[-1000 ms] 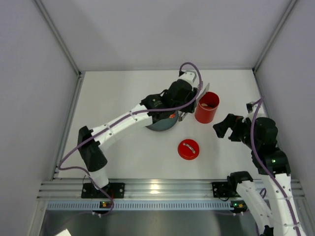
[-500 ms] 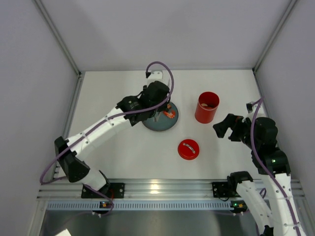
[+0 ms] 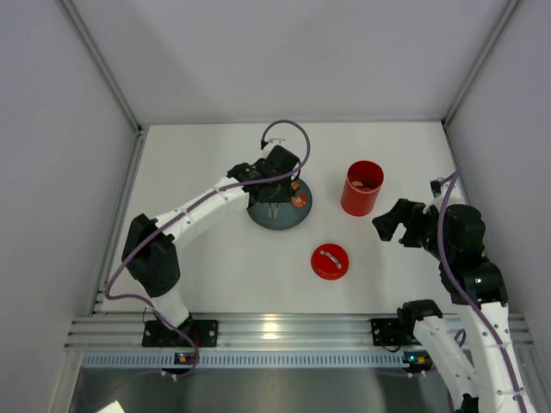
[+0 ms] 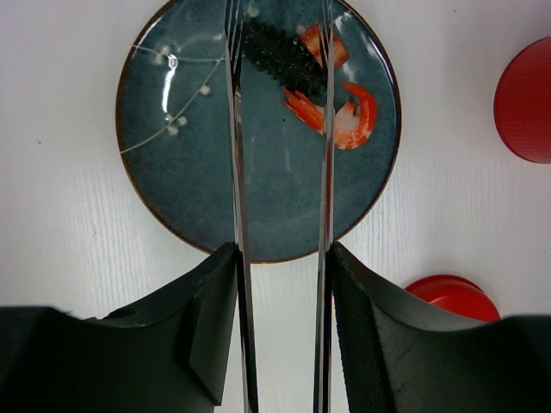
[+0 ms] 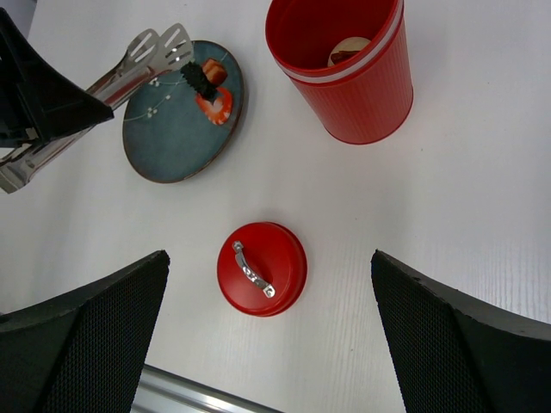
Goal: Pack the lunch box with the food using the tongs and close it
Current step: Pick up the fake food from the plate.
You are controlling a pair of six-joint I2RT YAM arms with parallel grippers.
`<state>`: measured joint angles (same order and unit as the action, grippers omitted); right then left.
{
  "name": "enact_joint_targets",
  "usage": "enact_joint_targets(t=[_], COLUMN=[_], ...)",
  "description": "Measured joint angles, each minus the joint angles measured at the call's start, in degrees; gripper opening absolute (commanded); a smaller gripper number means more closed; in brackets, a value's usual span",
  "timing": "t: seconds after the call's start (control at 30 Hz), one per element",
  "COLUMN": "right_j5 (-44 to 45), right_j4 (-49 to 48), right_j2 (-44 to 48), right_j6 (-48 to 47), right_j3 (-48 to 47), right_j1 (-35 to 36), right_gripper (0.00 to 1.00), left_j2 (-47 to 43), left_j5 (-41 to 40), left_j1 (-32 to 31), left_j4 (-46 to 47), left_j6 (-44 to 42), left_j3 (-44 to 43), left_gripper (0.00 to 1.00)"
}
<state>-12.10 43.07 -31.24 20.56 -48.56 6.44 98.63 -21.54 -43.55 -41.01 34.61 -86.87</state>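
Bench (image 3: 215, 275): the red lunch box (image 3: 362, 189) stands open at 3 o'clock of the plate (image 4: 189, 181), with some food (image 5: 349, 50) inside. The lid (image 3: 330, 261) lies at 5 o'clock, handle up. Your left gripper (image 4: 282, 258) jaws pinch the tongs (image 4: 237, 129), arms part-spread, long axis 6-to-12 over the plate. The dark piece (image 4: 280, 60) sits between the arms toward 12, and the shrimp (image 4: 344, 116) crosses the right arm at 1. Left arm is nearer. Right gripper (image 3: 392, 225): jaws spread wide, empty, at 4 o'clock of the box.

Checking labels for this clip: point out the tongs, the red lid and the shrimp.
tongs (image 5: 175, 41), right wrist view, one scalloped tip
red lid (image 5: 280, 258), right wrist view, top beside handle
shrimp (image 4: 346, 127), left wrist view, curled body
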Motion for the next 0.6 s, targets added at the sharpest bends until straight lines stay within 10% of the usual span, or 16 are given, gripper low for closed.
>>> enact_joint_targets(t=[0.6], right_j5=[0.00], right_j4=[0.00], right_j2=[0.02], right_j6=[0.00], right_j3=[0.00], right_j1=[0.00], right_gripper=[1.00], left_j2=[4.31], left_j5=[5.62], left_j1=[0.02], left_j4=[4.15], left_j6=[-0.70], left_j3=[-0.02], left_gripper=[0.50])
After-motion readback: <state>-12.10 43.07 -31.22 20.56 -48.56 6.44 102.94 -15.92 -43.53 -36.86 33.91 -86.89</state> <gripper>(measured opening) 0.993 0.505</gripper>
